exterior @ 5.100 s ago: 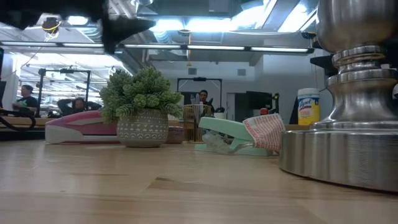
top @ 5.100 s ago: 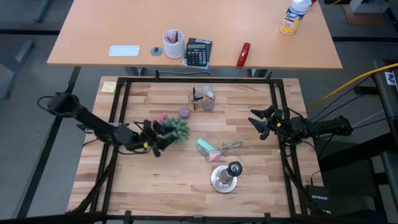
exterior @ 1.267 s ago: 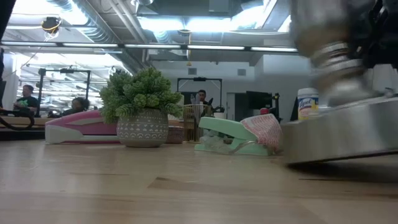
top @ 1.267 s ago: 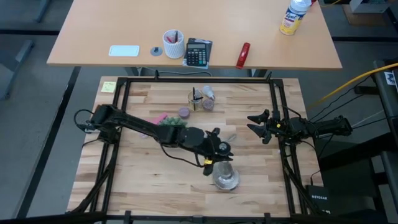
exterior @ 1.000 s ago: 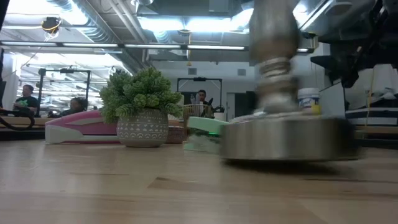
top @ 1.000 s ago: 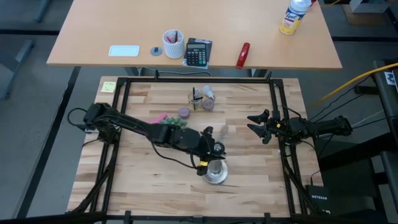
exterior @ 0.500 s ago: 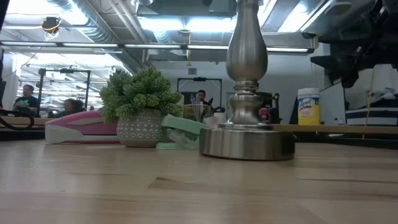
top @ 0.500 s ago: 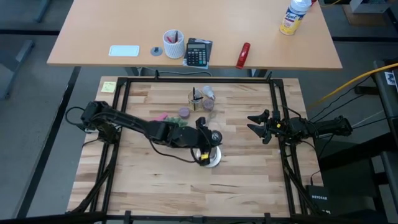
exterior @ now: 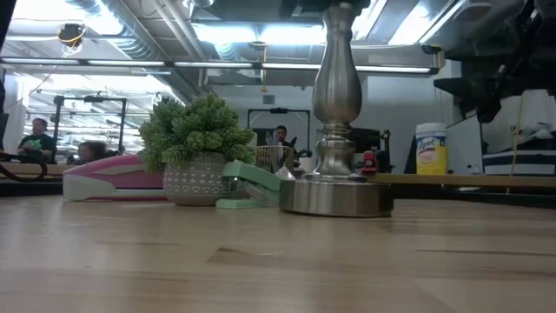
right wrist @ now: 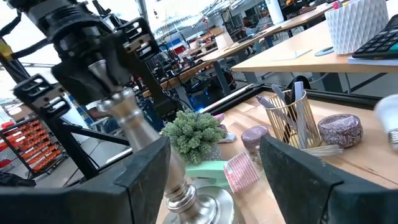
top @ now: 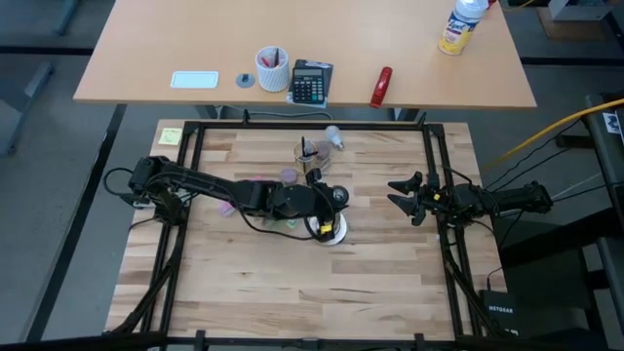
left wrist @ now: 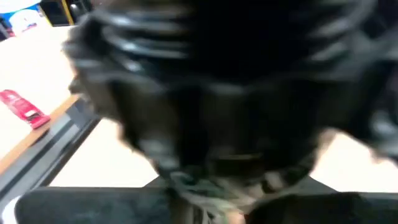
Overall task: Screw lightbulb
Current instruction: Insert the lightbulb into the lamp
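Lightbulb point(top: 333, 139) lies on its side at the far edge of my wooden table point(top: 253, 283), just beside a gold wire pen holder point(right wrist: 289, 118) and well apart from both my pincers; it is a small frosted white globe, and in my right wrist view the picture's edge cuts it off. The tabletop is pale butcher-block in long strips, fenced by black rails, and behind it stands a smooth tan desk point(top: 146, 78) bearing a black calculator point(top: 311, 82), a white ribbed cup point(top: 272, 69) and a wipes canister point(top: 461, 24). Beyond that the low view opens into a bright workshop with ceiling lights and ducts, where a seated person point(exterior: 36, 135) shows far back. Near the table's middle stands the stand point(exterior: 336, 130), polished silver metal with a flat round foot and a turned, swelling stem, upright. My left pincer point(right wrist: 99, 62) sits at its top, covering the socket; my left wrist view is mostly a dark blur, so whether that pincer is clamped on the stand or loose about it I cannot tell. My right pincer point(top: 398, 192) hovers over the table's right side with its two dark fingers point(right wrist: 149, 180) spread wide apart, holding nothing. Behind the stand sit a bushy green potted plant point(exterior: 198, 148) in a patterned grey pot, a pink stapler point(exterior: 113, 178) and a mint-green stapler point(exterior: 252, 187), the latter partly hidden by the stand's foot. A mottled purple disc point(right wrist: 340, 129) rests near the pen holder.
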Available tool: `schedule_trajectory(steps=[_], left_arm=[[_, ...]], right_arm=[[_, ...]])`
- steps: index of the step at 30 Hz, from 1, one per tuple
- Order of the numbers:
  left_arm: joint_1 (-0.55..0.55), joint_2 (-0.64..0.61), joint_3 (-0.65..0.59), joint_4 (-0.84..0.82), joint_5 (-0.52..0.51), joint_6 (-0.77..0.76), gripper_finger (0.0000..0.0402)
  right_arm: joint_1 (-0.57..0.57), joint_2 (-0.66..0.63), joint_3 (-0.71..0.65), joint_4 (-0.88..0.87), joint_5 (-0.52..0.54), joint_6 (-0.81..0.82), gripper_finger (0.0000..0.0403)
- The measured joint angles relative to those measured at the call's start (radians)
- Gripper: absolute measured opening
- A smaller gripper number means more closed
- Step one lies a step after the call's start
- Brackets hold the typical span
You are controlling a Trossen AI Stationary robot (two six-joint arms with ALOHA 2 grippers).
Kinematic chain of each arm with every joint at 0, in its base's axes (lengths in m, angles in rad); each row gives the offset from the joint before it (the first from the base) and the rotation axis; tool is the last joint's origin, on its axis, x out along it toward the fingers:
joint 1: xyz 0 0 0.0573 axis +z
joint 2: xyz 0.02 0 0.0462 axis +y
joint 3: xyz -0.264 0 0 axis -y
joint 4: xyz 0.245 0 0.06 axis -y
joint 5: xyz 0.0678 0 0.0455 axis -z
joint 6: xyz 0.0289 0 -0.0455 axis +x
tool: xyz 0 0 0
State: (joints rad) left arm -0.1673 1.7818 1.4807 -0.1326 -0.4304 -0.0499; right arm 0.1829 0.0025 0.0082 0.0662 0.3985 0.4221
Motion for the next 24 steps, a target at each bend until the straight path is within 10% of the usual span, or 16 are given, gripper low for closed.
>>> schedule_trajectory(steps=[24], left_arm=[[-0.005,-0.020,-0.005,-0.036,0.024,-0.106,0.0246]], right_arm=[[0.000,0.000,0.000,-0.001,0.000,0.000,0.0253]])
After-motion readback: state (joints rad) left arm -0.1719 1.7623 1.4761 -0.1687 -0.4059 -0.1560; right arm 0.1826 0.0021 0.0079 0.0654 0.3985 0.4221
